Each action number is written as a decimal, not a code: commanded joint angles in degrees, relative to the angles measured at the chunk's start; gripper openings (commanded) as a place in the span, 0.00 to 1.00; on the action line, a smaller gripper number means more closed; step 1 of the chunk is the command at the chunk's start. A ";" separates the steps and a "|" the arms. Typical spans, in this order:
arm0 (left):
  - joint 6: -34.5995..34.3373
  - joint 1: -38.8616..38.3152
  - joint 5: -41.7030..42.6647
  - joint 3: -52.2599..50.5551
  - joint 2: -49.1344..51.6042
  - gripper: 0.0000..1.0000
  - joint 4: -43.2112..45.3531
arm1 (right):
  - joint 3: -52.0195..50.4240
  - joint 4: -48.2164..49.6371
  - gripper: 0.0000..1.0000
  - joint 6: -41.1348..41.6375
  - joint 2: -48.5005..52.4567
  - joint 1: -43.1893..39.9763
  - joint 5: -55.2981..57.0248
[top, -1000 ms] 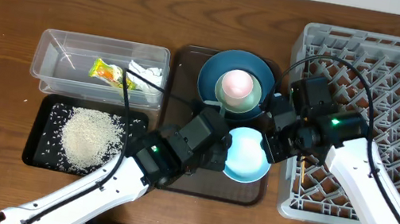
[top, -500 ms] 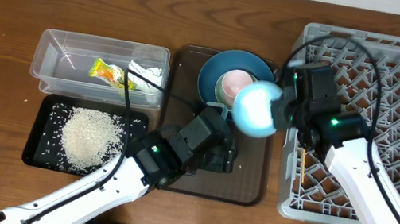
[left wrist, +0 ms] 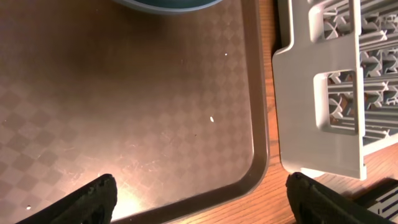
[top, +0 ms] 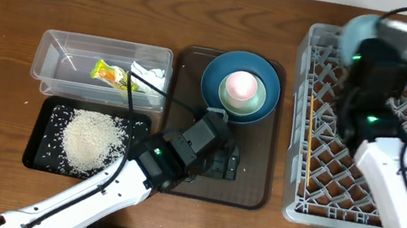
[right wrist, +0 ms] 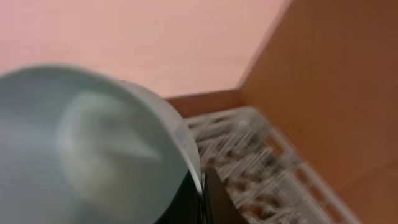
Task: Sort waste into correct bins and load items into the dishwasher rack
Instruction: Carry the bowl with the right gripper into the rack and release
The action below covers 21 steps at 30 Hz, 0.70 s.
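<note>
My right gripper (right wrist: pixel 203 196) is shut on the rim of the small pale blue-white bowl (right wrist: pixel 93 143), held high and blurred above the far left part of the dishwasher rack (top: pixel 377 158). In the overhead view that bowl (top: pixel 355 36) sits beside the right gripper (top: pixel 370 46). My left gripper (left wrist: pixel 202 205) stands open and empty over the brown serving tray (left wrist: pixel 124 93); the overhead view shows this gripper (top: pixel 218 165) near the tray's front. The pink cup (top: pixel 241 83) sits in the mint-green bowl (top: pixel 239 103) on the dark blue plate (top: pixel 212 83). Chopsticks (top: pixel 310 121) lie along the rack's left side.
The clear tub (top: pixel 74 53) holds the yellow-green wrapper (top: pixel 109 74) and the white napkin (top: pixel 148 73). In front of it the black tray (top: pixel 39 145) carries a heap of rice (top: pixel 89 138). The rack's near corner (left wrist: pixel 317 93) stands just right of the serving tray.
The left gripper opened and let go of the small bowl. The right arm carried the bowl up off the serving tray and rightward over the rack.
</note>
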 commanded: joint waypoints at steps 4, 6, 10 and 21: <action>0.04 -0.07 -0.13 1.64 -0.74 0.92 -0.13 | 0.04 14.45 0.01 -16.20 5.25 -11.15 4.39; 0.04 -0.07 -0.13 1.64 -0.74 0.92 -0.15 | 0.04 20.59 0.01 -21.94 7.34 -14.47 4.39; 0.04 -0.07 -0.13 1.64 -0.74 0.93 -0.15 | 0.04 32.57 0.01 -33.31 12.22 -20.46 4.35; 0.04 -0.07 -0.13 1.64 -0.74 0.93 -0.15 | 0.07 46.27 0.01 -43.93 26.49 -29.07 -0.26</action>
